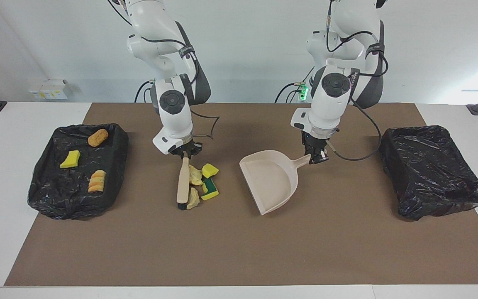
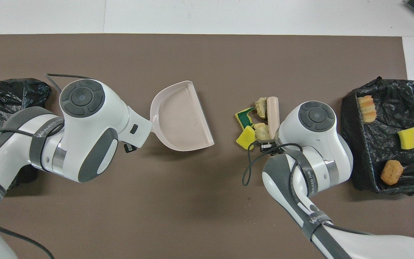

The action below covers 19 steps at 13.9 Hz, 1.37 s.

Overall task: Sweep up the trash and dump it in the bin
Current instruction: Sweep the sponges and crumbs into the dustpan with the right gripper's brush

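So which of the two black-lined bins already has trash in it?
The bin at the right arm's end: it holds three scraps. The other bin, at the left arm's end, shows none.

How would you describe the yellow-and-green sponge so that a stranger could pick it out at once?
Find the brush held by the right gripper on the brown mat. Scraps lie beside it, toward the dustpan. The yellow-and-green sponge alone has a dark green face.

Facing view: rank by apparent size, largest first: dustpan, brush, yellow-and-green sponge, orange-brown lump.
1. Dustpan, held by the left hand, clearly largest.
2. Brush, held by the right hand, long but narrow.
3 and 4. Yellow-and-green sponge beside the brush and orange-brown lump in the bin look about alike; no ranking.
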### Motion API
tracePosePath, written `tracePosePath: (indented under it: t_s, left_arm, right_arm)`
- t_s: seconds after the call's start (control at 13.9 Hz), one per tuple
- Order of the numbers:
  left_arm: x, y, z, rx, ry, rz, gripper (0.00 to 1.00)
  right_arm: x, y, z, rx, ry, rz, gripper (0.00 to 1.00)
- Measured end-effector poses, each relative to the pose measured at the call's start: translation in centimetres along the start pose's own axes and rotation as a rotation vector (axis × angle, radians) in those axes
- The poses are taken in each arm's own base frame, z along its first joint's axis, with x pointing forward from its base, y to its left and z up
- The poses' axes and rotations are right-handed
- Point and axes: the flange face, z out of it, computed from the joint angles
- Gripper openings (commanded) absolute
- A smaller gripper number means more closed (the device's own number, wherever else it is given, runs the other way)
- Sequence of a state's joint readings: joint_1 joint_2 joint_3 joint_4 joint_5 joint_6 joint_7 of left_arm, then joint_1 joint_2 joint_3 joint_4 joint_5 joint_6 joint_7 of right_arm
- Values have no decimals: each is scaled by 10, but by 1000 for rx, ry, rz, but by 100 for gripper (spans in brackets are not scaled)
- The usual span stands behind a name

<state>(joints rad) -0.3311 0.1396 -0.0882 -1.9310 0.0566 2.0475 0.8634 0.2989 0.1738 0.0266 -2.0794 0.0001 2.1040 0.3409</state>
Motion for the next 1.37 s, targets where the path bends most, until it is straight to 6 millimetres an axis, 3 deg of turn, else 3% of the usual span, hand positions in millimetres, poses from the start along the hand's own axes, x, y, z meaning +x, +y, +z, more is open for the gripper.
tracePosePath:
  t_s: [0.22,0.65,1.01,1.37]
  left_arm:
    - [-4,7,9,-7,-6,-9,0]
    - [-7,22,42,-10,-28,-8,0]
    - [-7,26,45,0,-22,-12,0]
    - [-7,27,45,3,-20,-13,0]
  right_arm:
    - [-5,-20,4,37,-12,7,0]
    - [-13,-43,10,80,-38,5,0]
    - [-15,-50,9,132,-54,30,0]
    - [-27,-104,4,188,-48,-19,0]
